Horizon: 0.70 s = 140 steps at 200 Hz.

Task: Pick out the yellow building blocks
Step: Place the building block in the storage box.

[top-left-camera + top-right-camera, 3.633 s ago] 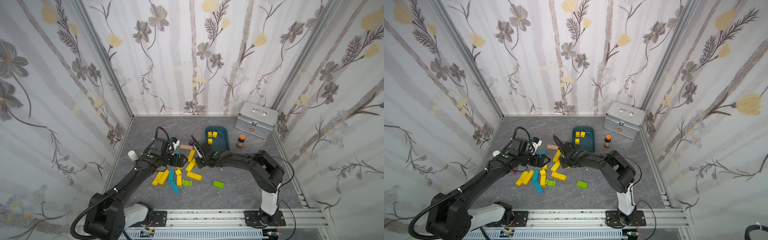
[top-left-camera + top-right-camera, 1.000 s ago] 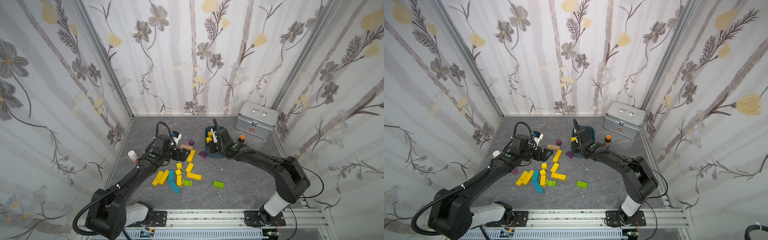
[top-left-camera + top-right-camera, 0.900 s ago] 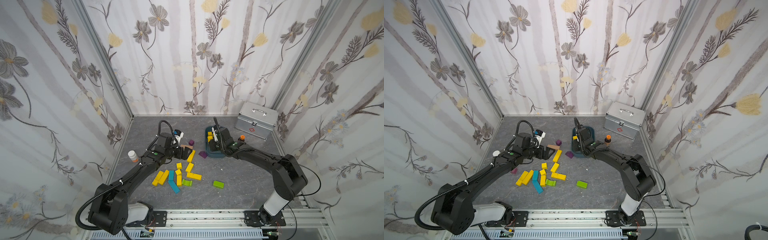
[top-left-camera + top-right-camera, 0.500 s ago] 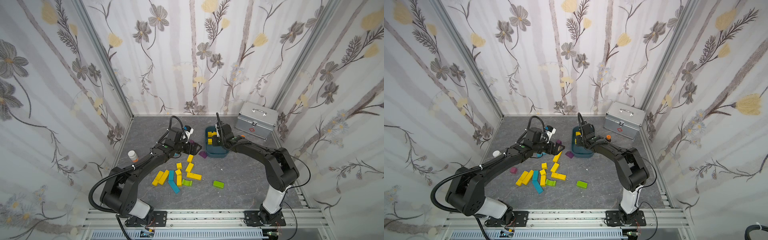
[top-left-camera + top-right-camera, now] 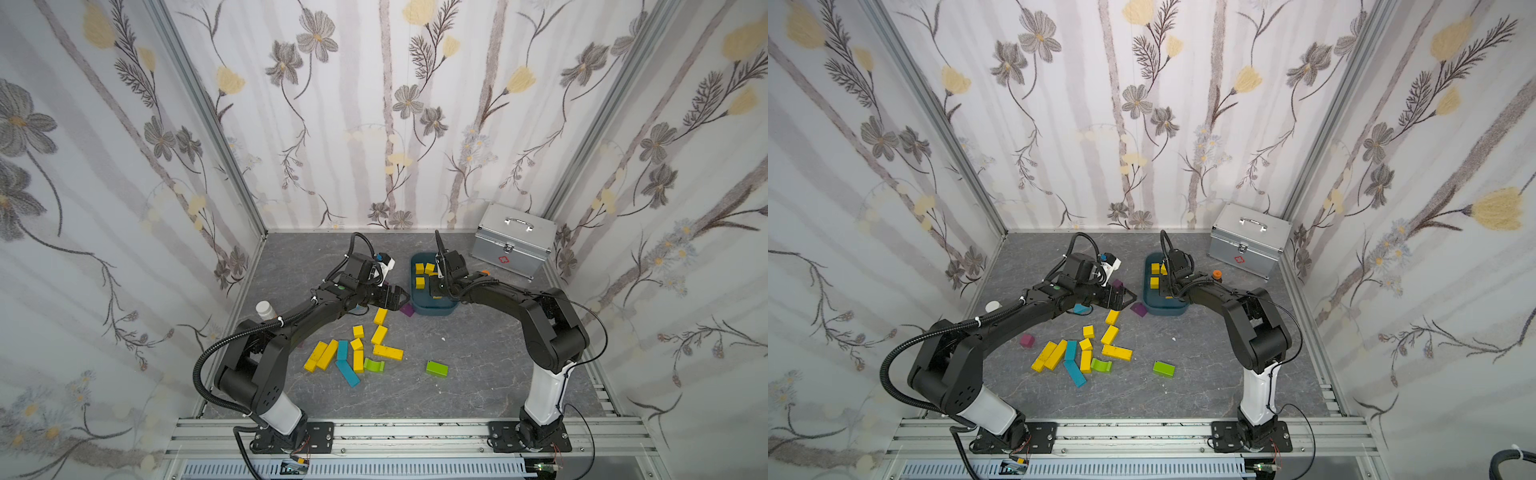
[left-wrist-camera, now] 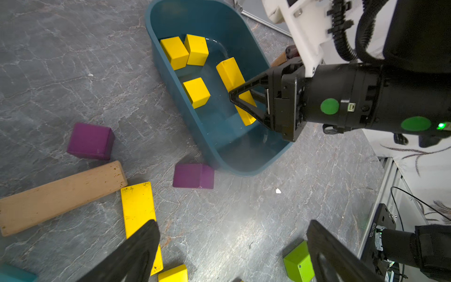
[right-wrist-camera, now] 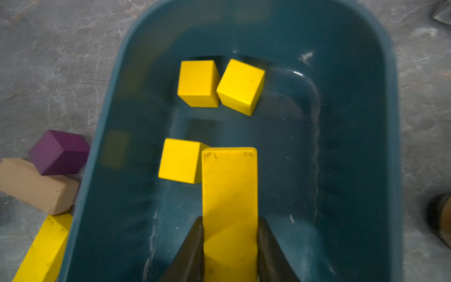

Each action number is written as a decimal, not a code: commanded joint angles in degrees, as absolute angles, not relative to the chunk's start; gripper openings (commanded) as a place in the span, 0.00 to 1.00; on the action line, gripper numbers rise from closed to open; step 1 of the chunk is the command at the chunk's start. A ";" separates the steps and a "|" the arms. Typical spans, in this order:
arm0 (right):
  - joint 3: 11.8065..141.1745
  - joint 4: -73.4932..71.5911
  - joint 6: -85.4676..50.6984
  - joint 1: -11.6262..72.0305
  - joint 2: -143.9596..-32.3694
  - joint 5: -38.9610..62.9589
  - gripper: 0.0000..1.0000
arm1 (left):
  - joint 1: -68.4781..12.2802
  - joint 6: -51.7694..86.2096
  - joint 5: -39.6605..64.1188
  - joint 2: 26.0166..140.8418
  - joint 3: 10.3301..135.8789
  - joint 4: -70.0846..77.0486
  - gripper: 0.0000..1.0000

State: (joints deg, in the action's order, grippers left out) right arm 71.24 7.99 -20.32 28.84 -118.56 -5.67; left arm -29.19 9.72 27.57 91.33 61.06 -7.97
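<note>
Seeing several yellow building blocks (image 5: 387, 352) loose on the floor (image 5: 478, 374) nearest us, mixed with teal blocks (image 5: 342, 350) and lime-green blocks (image 5: 436, 368). Just behind them we have the left gripper (image 6: 231, 228) released, jaws wide, nothing between them, hovering near a purple cube (image 6: 192, 175). Further back the right gripper (image 7: 229, 227) is clenched on the held yellow bar (image 7: 229, 185), low inside the blue bin (image 5: 434, 311); we can't tell if it touches bottom. Three yellow cubes (image 7: 199, 83) lie in the bin beyond it. Metal case (image 5: 513, 241) sits farthest back
</note>
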 commanded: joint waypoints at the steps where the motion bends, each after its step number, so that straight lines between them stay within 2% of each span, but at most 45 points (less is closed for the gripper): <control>1: 70.92 4.21 -20.92 28.71 -119.47 -5.38 0.27 | -29.19 8.13 26.52 91.10 61.09 -9.13 0.95; 61: 73.55 5.19 -21.04 28.61 -123.32 -5.10 0.32 | -29.24 7.07 26.11 90.97 61.69 -10.49 0.96; 94: 74.03 5.37 -21.44 28.65 -123.44 -5.20 0.39 | -29.26 6.05 25.99 91.24 62.36 -12.28 0.96; 140: 74.84 5.76 -21.00 28.73 -123.23 -5.54 0.40 | -29.21 5.54 25.95 91.52 62.57 -12.62 0.96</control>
State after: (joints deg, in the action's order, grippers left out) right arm 74.32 6.74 -20.95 28.56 -123.28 -5.43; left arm -29.21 6.37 26.17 91.29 62.02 -11.79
